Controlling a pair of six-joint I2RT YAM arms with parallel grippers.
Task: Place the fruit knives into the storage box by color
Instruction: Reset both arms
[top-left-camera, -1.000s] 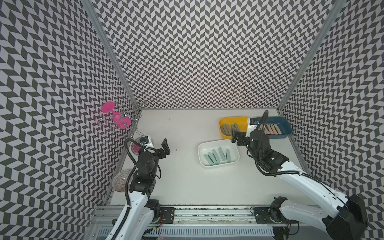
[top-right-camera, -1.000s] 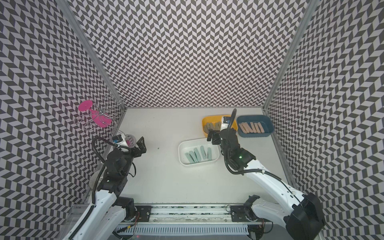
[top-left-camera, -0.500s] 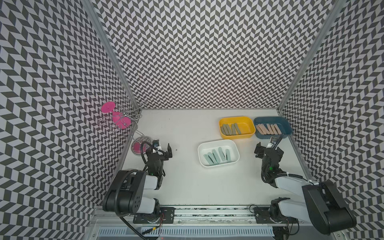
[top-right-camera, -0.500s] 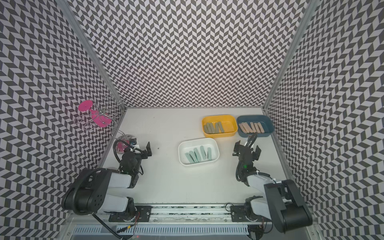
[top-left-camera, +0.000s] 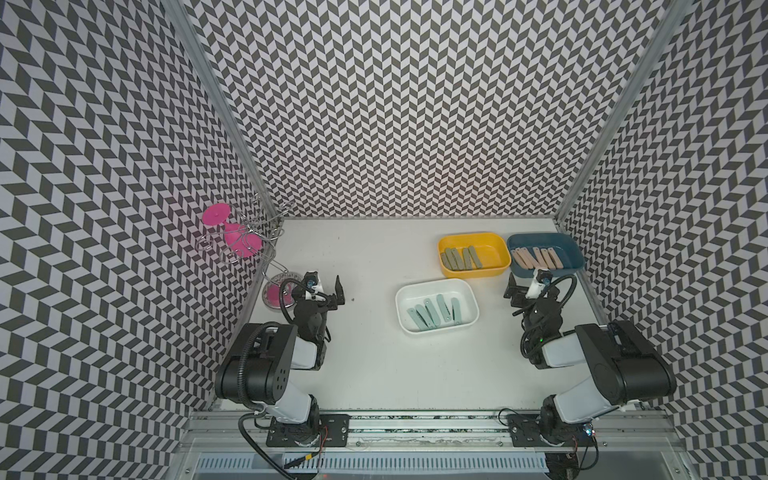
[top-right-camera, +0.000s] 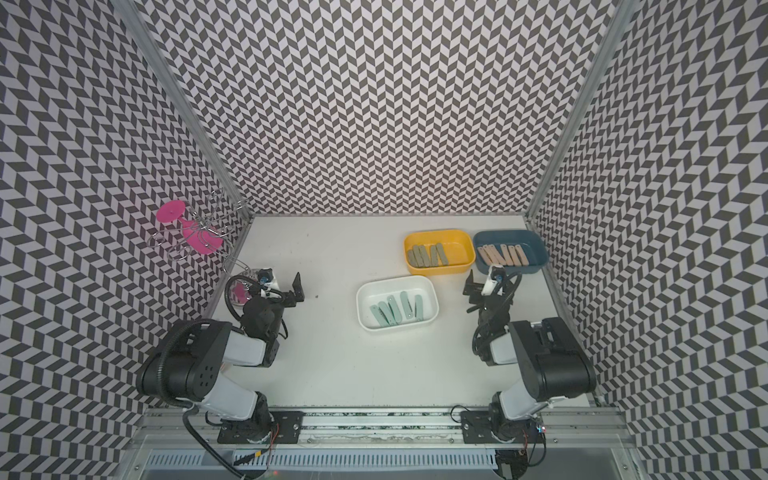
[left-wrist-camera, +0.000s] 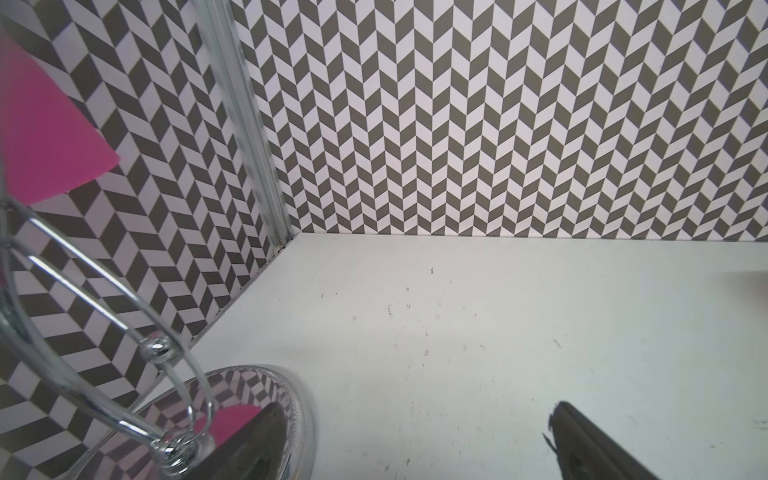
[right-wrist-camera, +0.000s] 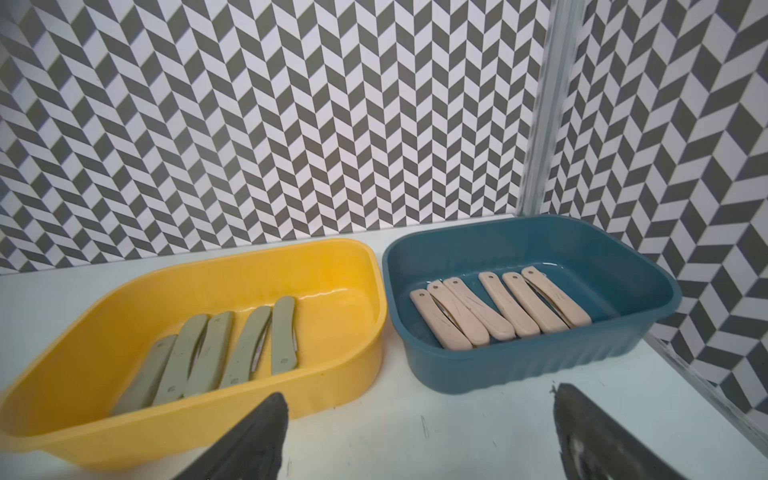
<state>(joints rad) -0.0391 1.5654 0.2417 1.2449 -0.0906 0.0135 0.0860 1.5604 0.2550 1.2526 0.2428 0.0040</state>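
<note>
The fruit knives lie sorted in three storage boxes. Several grey-green knives are in the yellow box. Several peach knives are in the blue box. Several mint knives are in the white box. My right gripper stands open and empty just in front of the yellow and blue boxes. At the left, my left gripper is open and empty over bare table.
A wire rack holding a pink goblet stands by the left wall on a round chrome base, close to my left gripper. Chevron-patterned walls enclose the table on three sides. Both arms are folded low near the front rail.
Both arms have folded back toward the front rail. My right gripper has drawn away from above the yellow and blue boxes and now sits low in front of them.
</note>
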